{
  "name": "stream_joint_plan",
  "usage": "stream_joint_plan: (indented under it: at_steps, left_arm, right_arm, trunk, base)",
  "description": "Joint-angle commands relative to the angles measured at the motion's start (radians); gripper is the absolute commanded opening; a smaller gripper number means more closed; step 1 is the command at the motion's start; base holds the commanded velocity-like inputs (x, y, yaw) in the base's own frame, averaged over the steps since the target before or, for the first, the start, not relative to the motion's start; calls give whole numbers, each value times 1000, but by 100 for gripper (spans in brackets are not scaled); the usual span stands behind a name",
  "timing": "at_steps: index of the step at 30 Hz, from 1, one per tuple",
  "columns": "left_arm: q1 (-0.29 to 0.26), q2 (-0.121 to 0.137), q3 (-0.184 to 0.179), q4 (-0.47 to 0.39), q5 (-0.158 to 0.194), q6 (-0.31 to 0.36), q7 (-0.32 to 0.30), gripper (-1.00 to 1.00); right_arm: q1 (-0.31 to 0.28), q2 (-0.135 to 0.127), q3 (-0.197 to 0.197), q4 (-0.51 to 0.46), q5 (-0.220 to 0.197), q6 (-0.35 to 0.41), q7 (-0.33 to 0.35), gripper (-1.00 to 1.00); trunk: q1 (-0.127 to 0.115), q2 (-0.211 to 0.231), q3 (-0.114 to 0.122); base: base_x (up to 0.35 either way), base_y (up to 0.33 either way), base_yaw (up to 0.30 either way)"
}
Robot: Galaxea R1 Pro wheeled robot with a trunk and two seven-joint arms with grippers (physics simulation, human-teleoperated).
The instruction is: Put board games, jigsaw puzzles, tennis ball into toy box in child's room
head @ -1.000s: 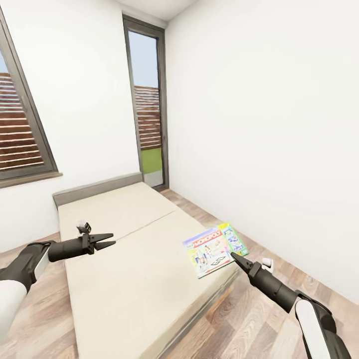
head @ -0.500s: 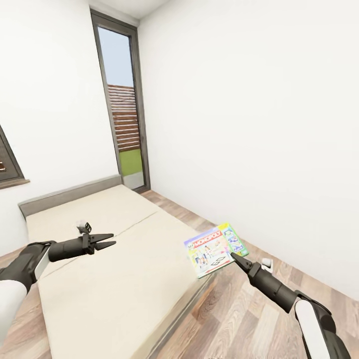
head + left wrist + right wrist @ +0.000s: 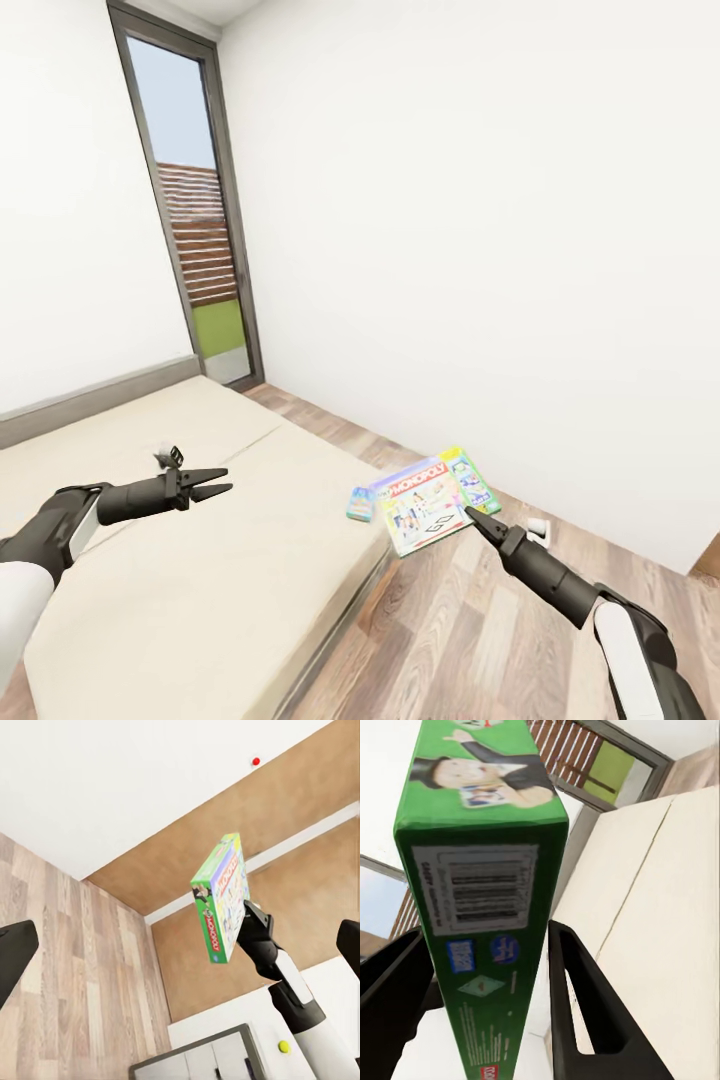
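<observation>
Cream bed point(image 3: 200, 560) under my left arm. Green-edged MONOPOLY box point(image 3: 432, 497) clamped in my right claw point(image 3: 468, 513), held off the bed's right edge over the floor. Small blue box point(image 3: 361, 503) at that edge. Left claw point(image 3: 222, 480) apart, holding nothing.

Bright even daylight; soft shadows; sharp render; wide-angle edge stretch

The MONOPOLY box point(image 3: 430, 499) is showing a red title band, multicolour artwork and green edges point(image 3: 484, 937). The small box point(image 3: 361, 503) beside it is showing blue and green. The mattress point(image 3: 180, 560) is appearing plain cream; the floor point(image 3: 470, 640) is displaying brown planks.
</observation>
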Motion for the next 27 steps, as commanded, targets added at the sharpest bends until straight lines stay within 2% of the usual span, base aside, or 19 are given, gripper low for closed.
stream_joint_plan:
  at_steps: [1, 22, 27]
  left_arm:
    - [-1, 1, 0, 0, 0, 11, -4, 100]
    - [-1, 1, 1, -1, -1, 11, -4, 100]
    - [0, 1, 0, -1, -1, 11, -4, 100]
  right_arm:
    - [-1, 0, -3, 0, -6, 8, 3, -100]
    - [-1, 1, -14, -3, -4, 7, 2, -100]
    - [-1, 0, -15, -1, -5, 7, 2, -100]
  trunk:
    - [1, -2, -3]
    - [1, -2, -19]
    - [1, -2, -23]
  base:
    - [0, 0, -257]
    - [0, 0, -255]
    - [0, 0, -62]
